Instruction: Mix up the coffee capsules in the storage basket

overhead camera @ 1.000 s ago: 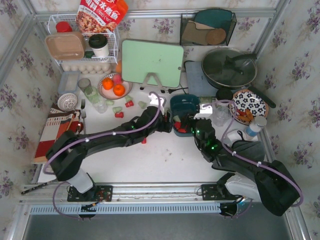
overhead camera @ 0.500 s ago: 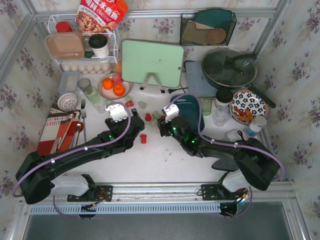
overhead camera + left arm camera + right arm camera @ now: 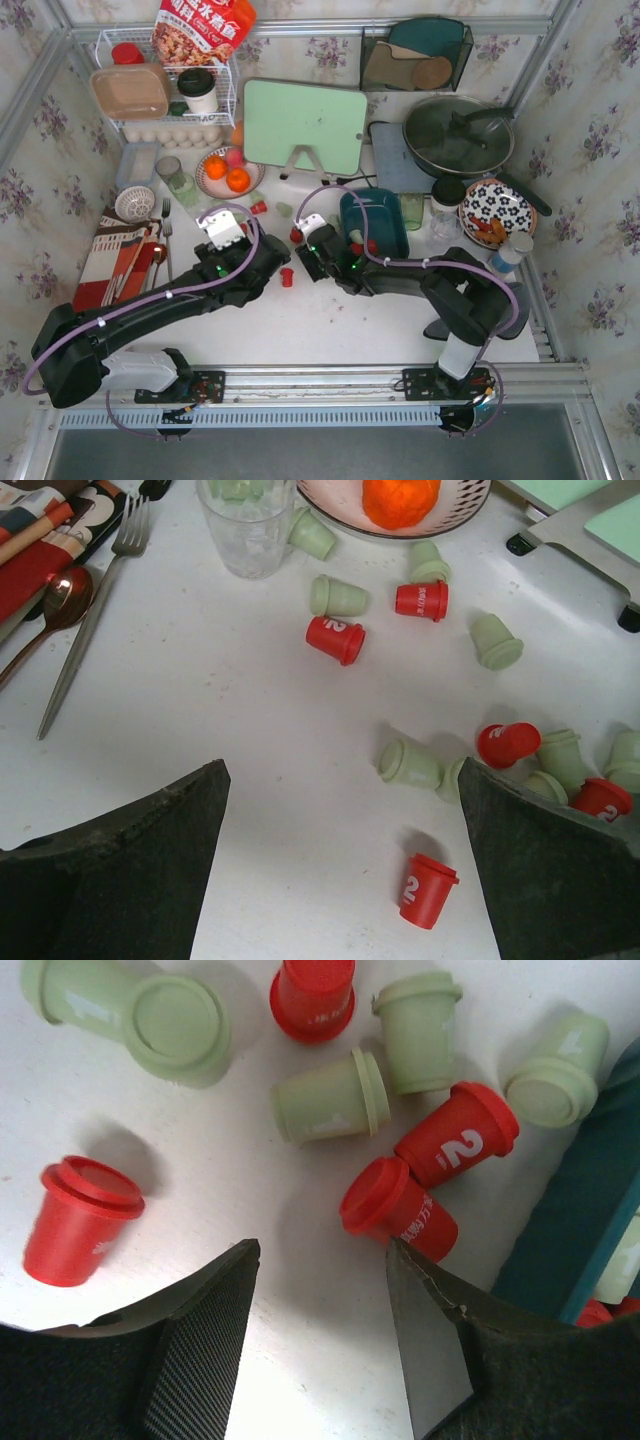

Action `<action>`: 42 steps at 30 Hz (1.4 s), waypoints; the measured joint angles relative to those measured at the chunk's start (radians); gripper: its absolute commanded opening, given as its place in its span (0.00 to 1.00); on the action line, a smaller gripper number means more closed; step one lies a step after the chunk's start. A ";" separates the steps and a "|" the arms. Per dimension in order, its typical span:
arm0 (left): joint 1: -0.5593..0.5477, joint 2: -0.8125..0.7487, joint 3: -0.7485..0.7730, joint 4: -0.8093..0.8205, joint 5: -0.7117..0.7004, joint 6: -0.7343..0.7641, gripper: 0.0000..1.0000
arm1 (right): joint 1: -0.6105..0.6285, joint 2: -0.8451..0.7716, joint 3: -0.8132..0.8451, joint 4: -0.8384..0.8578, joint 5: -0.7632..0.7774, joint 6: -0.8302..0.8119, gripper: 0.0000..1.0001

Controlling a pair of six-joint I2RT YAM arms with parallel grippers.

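White table [image 3: 330, 320] under all. Two dark arms in from near edge, left arm [image 3: 150, 300] and right arm [image 3: 440, 280], wrists close together mid-table.

Storage basket [image 3: 390, 225]: dark teal tub, just beside R gripper [image 3: 320, 1330], off to one side of its fingers [image 3: 195, 1350]. Teal wall at frame edge in R wrist cam, no contact w/ finger. Inside, per top cam: one green + two red pods visible, rest hidden by cable.

L gripper [image 3: 335, 865]: fingers [image 3: 110, 880] spread wide, gripping nothing. In the gap, bare table + one red pod [image 3: 427, 890] lying on its side, close to one finger, well clear of the other.

R gripper: fingers apart, narrower gap than L, nothing between but bare table.

Far ahead of L fingers: bowl [image 3: 345, 510] w/ orange [image 3: 400, 495], clear glass [image 3: 245, 525] beside it. Fork [image 3: 90, 620] + spoon [image 3: 50, 600] ahead, off to one side.

Coffee capsules [image 3: 330, 1095]: most loose on table, outside basket, red + mint green mixed, many tipped on sides.
- Ahead of L fingers: scattered singles, approx. mid-way to bowl; tighter bunch off toward one finger.
- Just ahead of R fingers: two red ones [image 3: 458, 1147] touching, nearest lying right at one fingertip. Green ones beyond. Lone red [image 3: 80, 1220] beside the other finger, apart from it.
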 measured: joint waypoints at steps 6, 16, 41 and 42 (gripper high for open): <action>0.001 -0.008 -0.010 0.058 0.030 0.068 0.99 | 0.001 0.038 0.022 -0.058 0.041 -0.003 0.63; 0.007 -0.031 -0.038 0.161 0.101 0.181 0.99 | 0.006 -0.047 -0.077 0.023 0.078 -0.048 0.68; 0.011 -0.062 -0.071 0.207 0.184 0.235 0.99 | -0.056 0.128 -0.003 0.179 -0.033 -0.129 0.61; 0.012 -0.062 -0.071 0.207 0.187 0.237 0.99 | -0.056 0.128 -0.002 0.176 -0.034 -0.127 0.59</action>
